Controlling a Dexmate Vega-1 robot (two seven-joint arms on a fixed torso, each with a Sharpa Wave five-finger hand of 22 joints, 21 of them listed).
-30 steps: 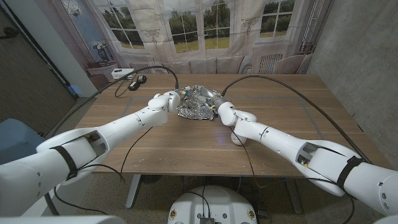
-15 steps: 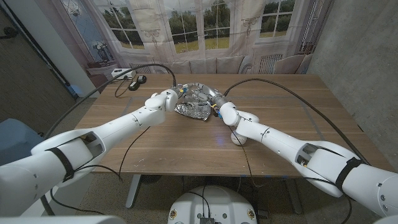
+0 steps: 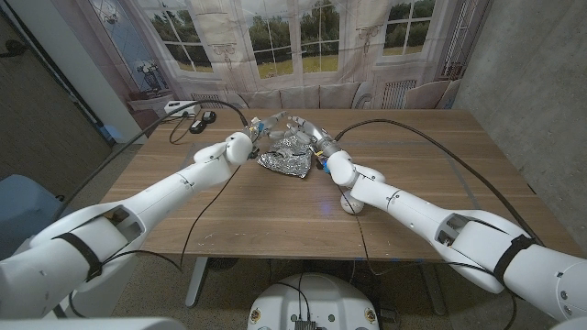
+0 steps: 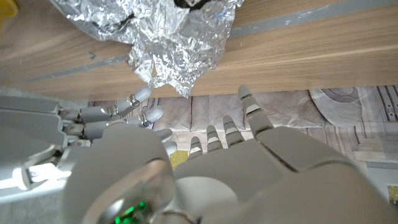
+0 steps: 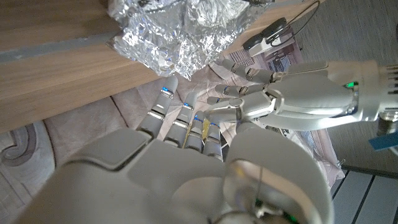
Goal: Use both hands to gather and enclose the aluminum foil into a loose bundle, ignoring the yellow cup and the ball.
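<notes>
The robot has glossy white, rounded arms, each with a black band near the upper end. Black cables run along both. The left hand and right hand have grey jointed fingers; green lights glow at the wrists.

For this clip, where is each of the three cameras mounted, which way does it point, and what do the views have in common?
Head view: on the robot's head, looking down the wooden table; both arms, left robot hand and right robot hand flank the aluminum foil.
Left wrist view: along the left robot hand's palm side toward the foil.
Right wrist view: along the right robot hand's palm side toward the foil; the left robot hand shows too.
Shared: all show the foil.
</notes>
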